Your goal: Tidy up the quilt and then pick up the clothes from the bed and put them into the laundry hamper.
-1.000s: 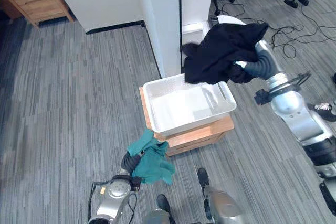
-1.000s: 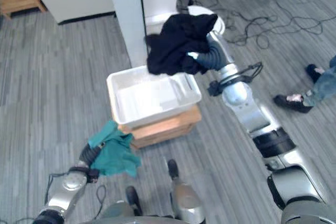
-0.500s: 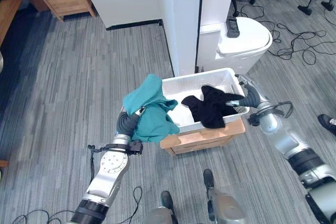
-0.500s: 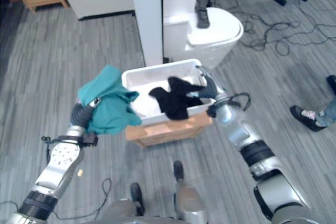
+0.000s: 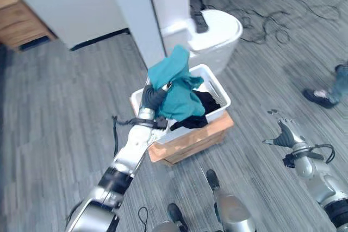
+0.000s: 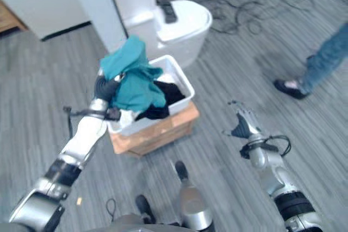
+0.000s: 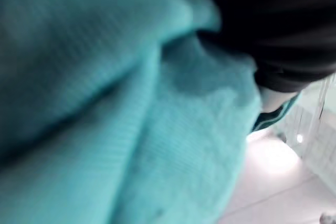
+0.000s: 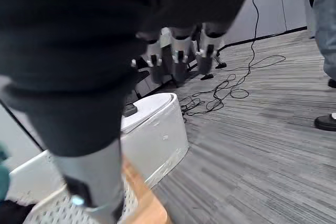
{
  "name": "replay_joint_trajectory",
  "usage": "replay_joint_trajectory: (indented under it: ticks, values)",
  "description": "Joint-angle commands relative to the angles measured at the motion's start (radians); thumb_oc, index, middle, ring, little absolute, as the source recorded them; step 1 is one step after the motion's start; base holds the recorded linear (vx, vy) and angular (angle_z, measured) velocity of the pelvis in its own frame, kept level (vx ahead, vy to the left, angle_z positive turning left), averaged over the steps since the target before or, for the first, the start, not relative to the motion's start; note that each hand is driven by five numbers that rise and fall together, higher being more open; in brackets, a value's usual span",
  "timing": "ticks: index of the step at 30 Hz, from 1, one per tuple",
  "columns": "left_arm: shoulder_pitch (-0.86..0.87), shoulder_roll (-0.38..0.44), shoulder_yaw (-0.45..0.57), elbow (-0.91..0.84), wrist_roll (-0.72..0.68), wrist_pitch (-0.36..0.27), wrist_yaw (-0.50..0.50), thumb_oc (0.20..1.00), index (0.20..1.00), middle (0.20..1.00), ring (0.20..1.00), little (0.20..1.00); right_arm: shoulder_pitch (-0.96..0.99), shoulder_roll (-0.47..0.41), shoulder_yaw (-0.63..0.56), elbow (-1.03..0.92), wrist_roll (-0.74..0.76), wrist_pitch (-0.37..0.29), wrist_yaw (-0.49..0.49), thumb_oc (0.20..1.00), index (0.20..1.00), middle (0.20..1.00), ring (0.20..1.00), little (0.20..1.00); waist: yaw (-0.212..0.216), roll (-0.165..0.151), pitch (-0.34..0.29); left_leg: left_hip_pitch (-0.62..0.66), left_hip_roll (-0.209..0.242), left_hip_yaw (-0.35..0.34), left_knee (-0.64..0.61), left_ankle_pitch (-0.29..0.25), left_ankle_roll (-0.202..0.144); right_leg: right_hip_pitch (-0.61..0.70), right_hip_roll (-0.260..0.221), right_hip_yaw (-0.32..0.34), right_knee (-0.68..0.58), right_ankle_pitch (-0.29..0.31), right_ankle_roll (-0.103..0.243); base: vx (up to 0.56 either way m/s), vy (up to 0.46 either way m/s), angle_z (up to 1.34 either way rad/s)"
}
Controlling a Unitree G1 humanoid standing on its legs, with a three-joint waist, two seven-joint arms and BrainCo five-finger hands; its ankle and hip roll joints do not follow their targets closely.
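Note:
A teal garment (image 5: 176,86) hangs from my left hand (image 5: 151,95), raised over the white laundry hamper (image 5: 219,95). The cloth covers that hand, and up close the teal garment (image 7: 131,129) lies against the hand's own dark sleeve. A black garment (image 5: 199,111) lies inside the hamper, partly under the teal one and drooping over the near rim. My right hand (image 5: 286,133) hovers open above the floor, well to the right of the hamper and holding nothing. Its straight fingers (image 8: 178,51) point toward the room beyond.
The hamper rests on a wooden crate (image 5: 190,142). Behind it are a round white unit (image 5: 220,32) with a remote (image 5: 200,21) on top, and a white pillar (image 5: 128,9). A person's leg (image 6: 321,55) and shoe (image 6: 287,87) are at the right. Cables (image 5: 272,17) trail across the floor.
The black garment left my right hand and now lies in the hamper; that hand has pulled away right and low. My left arm raised the teal garment over the hamper. The camera shifted.

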Motion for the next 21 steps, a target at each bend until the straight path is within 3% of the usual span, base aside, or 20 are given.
replay_joint_trajectory:
  ticks: [1,3,4,5,9,16,21]
  values:
    - [-0.135,0.019,-0.042,0.109,0.106,-0.011,0.085,0.2,0.2,0.2,0.2,0.2,0.005,-0.011,-0.003,0.023,0.054,-0.041,-0.042,1.0,1.0,1.0,1.0,1.0,-0.041,-0.021,-0.009,-0.057,0.081,-0.014,-0.004,0.028,-0.049,0.012,-0.026,-0.005,0.072,-0.176,0.074,-0.05,-0.025,-0.33]
    - [-0.187,0.006,-0.061,0.23,0.108,0.013,0.115,0.2,0.2,0.2,0.2,0.2,0.04,0.015,0.025,0.087,0.072,-0.039,-0.054,1.0,1.0,1.0,1.0,1.0,-0.057,-0.022,0.003,-0.074,0.08,-0.005,-0.004,0.032,-0.052,-0.006,-0.025,0.001,0.071,-0.174,0.08,-0.04,-0.015,-0.27]
    - [-0.189,0.007,-0.061,0.232,0.107,0.012,0.115,0.52,0.52,0.52,0.52,0.52,0.039,0.016,0.026,0.088,0.072,-0.04,-0.055,1.0,1.0,1.0,1.0,1.0,-0.056,-0.022,0.002,-0.079,0.081,-0.003,-0.004,0.037,-0.052,-0.011,-0.024,0.002,0.07,-0.169,0.079,-0.02,-0.016,-0.3]
    - [-0.193,-0.005,-0.067,0.272,0.084,0.02,0.108,1.0,1.0,1.0,1.0,1.0,0.047,0.027,0.039,0.117,0.082,-0.037,-0.055,1.0,1.0,1.0,1.0,1.0,-0.059,-0.019,0.005,-0.081,0.08,-0.003,-0.004,0.036,-0.053,-0.011,-0.026,-0.001,0.07,-0.171,0.081,-0.02,-0.02,-0.18]
    - [-0.176,-0.016,-0.06,0.32,0.032,0.024,0.071,1.0,1.0,1.0,1.0,1.0,0.061,0.052,0.064,0.198,0.084,-0.02,-0.063,1.0,1.0,1.0,1.0,1.0,-0.054,-0.009,0.009,-0.085,0.079,-0.006,-0.004,0.042,-0.054,-0.011,-0.028,-0.003,0.065,-0.168,0.075,0.0,-0.003,-0.07]
    - [-0.064,0.004,-0.004,0.211,-0.022,-0.011,0.079,1.0,1.0,1.0,1.0,1.0,0.067,0.086,0.069,0.229,0.098,-0.013,-0.068,1.0,1.0,1.0,1.0,1.0,-0.027,0.001,0.0,-0.057,0.074,-0.017,-0.004,0.033,-0.052,0.02,-0.037,-0.018,0.068,-0.176,0.067,0.02,0.003,0.12]
    - [0.164,0.017,0.14,0.141,-0.263,-0.064,0.032,1.0,1.0,1.0,1.0,1.0,0.06,0.117,0.068,0.269,0.13,0.003,-0.043,1.0,1.0,1.0,1.0,1.0,0.021,0.01,-0.022,-0.019,0.064,-0.043,-0.004,0.017,-0.044,0.072,-0.046,-0.037,0.074,-0.195,0.058,0.02,-0.003,0.21]
